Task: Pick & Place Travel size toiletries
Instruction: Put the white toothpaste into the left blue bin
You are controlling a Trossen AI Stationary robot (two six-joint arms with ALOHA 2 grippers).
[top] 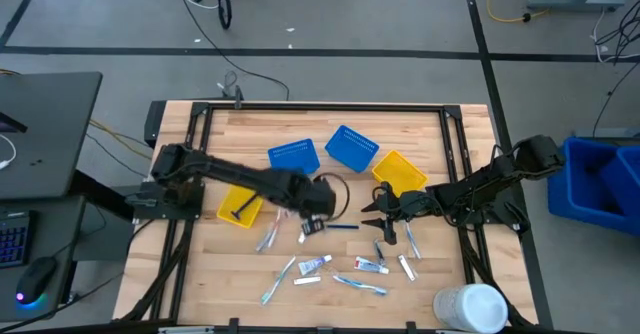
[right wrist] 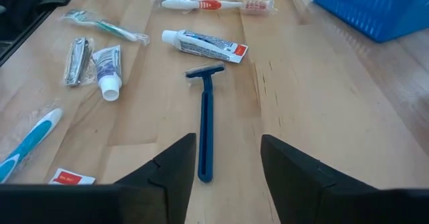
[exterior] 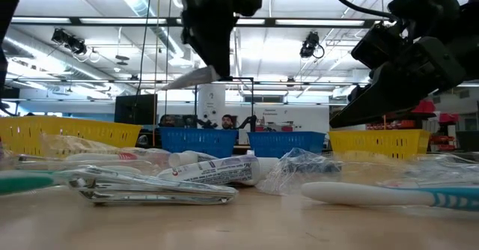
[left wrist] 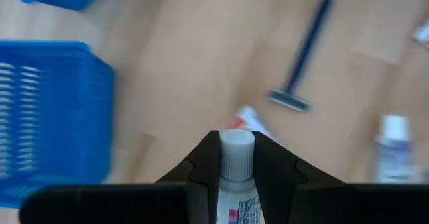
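razor lies just ahead of the open right claw; left claw grips a tube.

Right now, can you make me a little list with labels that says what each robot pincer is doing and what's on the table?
left pincer: shut on a small white tube, lifted above the table
right pincer: open, low over the table, lined up with the dark blue razor
razor: lying flat on the wood, not gripped
baskets: two blue baskets and two yellow baskets farther back
loose items: tubes and toothbrushes scattered on the near side
also there: large white cylinder at the near right corner
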